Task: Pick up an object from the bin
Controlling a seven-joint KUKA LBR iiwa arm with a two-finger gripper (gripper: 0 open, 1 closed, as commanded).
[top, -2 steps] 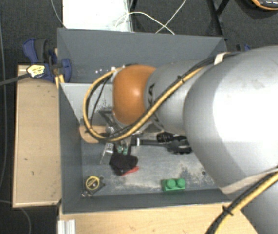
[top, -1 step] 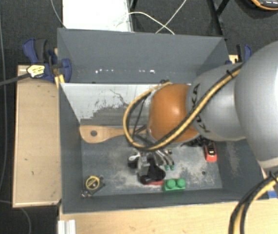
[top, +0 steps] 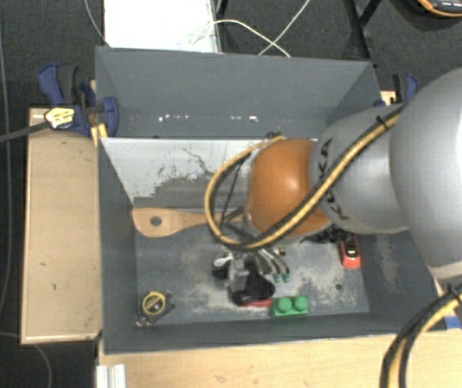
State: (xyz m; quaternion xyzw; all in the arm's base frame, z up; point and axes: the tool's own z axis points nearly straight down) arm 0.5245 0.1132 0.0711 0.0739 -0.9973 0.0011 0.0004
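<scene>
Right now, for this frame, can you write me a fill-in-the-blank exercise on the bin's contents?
The spoon lying on the left of the bin is made of ____.
The studded block just below and right of the gripper is ____.
The small round yellow thing lies in the bin's lower ____ corner.
Missing words: wood; green; left.

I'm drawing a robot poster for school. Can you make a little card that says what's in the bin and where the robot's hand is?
bin: grey metal
gripper: low over the floor, middle of the bin's near side
under gripper: small black and red thing, kind unclear
green block: just right of that
wooden spoon: lying flat, left side
yellow and black round thing: near left corner
red thing: right side
</scene>
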